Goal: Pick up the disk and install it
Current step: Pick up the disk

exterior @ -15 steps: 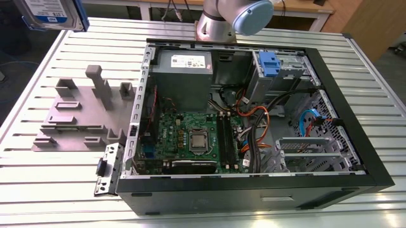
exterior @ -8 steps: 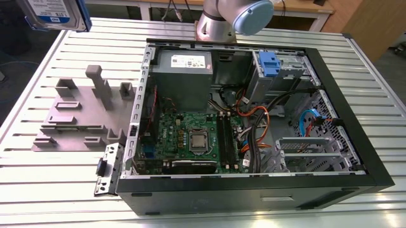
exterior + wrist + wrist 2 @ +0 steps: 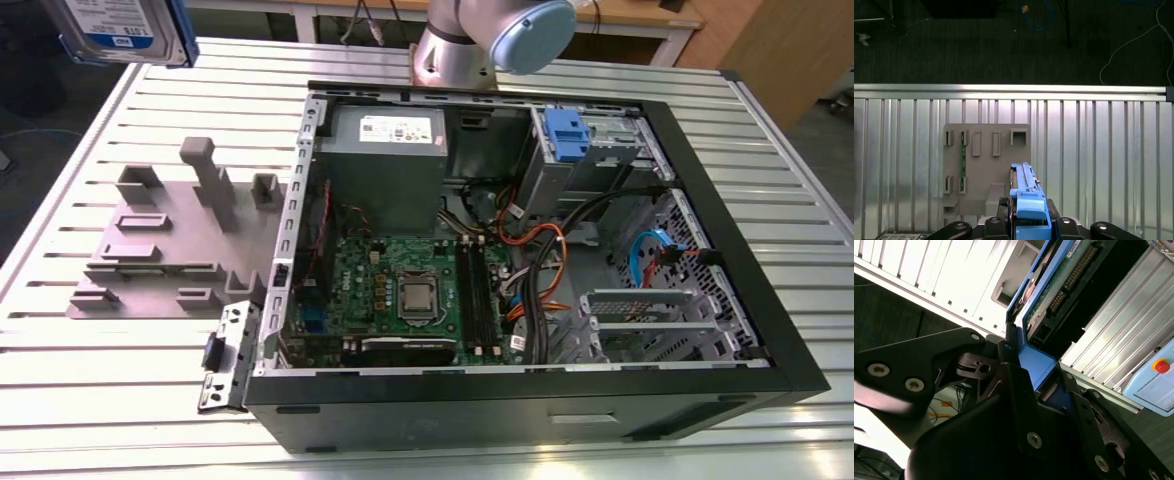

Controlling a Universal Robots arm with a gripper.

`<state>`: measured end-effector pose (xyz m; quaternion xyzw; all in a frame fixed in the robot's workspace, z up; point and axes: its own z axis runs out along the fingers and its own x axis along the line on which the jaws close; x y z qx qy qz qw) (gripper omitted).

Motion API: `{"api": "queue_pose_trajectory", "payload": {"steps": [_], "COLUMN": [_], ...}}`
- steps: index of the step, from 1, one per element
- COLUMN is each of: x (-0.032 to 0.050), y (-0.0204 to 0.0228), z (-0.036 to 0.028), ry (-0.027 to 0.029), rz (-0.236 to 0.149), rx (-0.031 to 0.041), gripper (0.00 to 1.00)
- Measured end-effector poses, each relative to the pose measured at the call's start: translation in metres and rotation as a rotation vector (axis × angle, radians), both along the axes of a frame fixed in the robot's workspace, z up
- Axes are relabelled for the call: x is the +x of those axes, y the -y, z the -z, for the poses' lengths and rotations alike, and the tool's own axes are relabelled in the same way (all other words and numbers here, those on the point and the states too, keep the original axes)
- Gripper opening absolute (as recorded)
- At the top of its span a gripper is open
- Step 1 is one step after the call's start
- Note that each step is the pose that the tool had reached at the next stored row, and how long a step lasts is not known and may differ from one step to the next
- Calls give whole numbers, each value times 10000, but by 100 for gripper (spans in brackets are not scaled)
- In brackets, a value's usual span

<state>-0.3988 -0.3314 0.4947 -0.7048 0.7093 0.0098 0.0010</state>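
Pincer (image 3: 1040, 371) is clamped tight on the disk (image 3: 1051, 287), with black fingers (image 3: 1015, 382) pressing either side of its blue side rail. In both wrist views the drive stands edge-on between them, lifted off everything. Beneath the pincer lies the grey slotted holder block (image 3: 986, 150), flat on the ribbed metal table (image 3: 1094, 160). Further off, in the exterior view, the open computer case (image 3: 534, 250) sits well apart from the pincer's load.

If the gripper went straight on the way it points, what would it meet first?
Probably the flat grey slotted fixture plate on the ribbed metal table: the gripper, shut on the silver-grey disk with blue rails, points down near its edge. Depth is unclear.
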Motion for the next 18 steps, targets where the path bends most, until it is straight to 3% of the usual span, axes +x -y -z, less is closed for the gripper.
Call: {"api": "queue_pose_trajectory", "payload": {"steps": [18], "x": [98], "y": [0], "z": [0], "ry": [0], "rz": [0], "rx": [0], "gripper": [37]}}
